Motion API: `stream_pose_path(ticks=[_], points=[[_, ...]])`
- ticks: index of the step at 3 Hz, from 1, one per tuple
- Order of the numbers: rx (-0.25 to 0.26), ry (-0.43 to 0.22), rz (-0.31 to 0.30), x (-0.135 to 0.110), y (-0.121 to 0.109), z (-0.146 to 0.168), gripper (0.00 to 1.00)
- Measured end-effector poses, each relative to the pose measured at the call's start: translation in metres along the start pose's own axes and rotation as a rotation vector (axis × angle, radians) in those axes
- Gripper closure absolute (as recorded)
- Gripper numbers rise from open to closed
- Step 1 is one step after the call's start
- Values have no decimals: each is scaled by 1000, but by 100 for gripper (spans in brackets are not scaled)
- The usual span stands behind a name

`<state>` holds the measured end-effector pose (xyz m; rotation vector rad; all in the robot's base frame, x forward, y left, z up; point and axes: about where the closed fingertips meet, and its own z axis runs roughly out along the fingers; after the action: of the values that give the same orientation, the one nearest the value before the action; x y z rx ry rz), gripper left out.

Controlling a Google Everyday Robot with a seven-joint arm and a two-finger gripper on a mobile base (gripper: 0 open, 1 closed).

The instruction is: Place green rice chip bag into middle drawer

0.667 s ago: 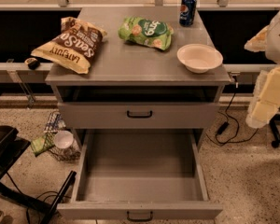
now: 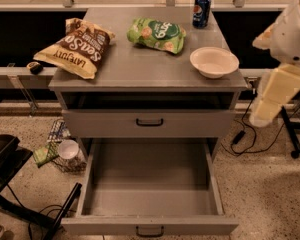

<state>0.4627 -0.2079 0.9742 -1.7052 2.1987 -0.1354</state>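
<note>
Cabinet top (image 2: 140,69) of smooth grey metal carries the green rice chip bag (image 2: 157,34), a small crinkly light-green pouch with a dark round logo, lying flat towards the back. Left of it sprawls a larger brown-and-cream chip bag (image 2: 75,46). To its right sit a round white bowl (image 2: 214,61) and, further back, an upright blue soda can (image 2: 201,10). Beneath a shut drawer (image 2: 105,124) with a black handle, the middle drawer (image 2: 150,184) stands pulled out, showing its deep rectangular grey tray. The robot's pale, blocky gripper (image 2: 264,115) hangs beside the cabinet's right edge, higher than the top surface. It is well apart from the bag, which lies lower and to its left. The gripper is open.
</note>
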Motion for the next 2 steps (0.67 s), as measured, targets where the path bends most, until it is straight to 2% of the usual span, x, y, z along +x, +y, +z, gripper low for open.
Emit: stream_pose_path(ticks=[1, 2], points=[[105, -38, 4, -32, -59, 16, 0], [164, -107, 27, -63, -110, 27, 0]])
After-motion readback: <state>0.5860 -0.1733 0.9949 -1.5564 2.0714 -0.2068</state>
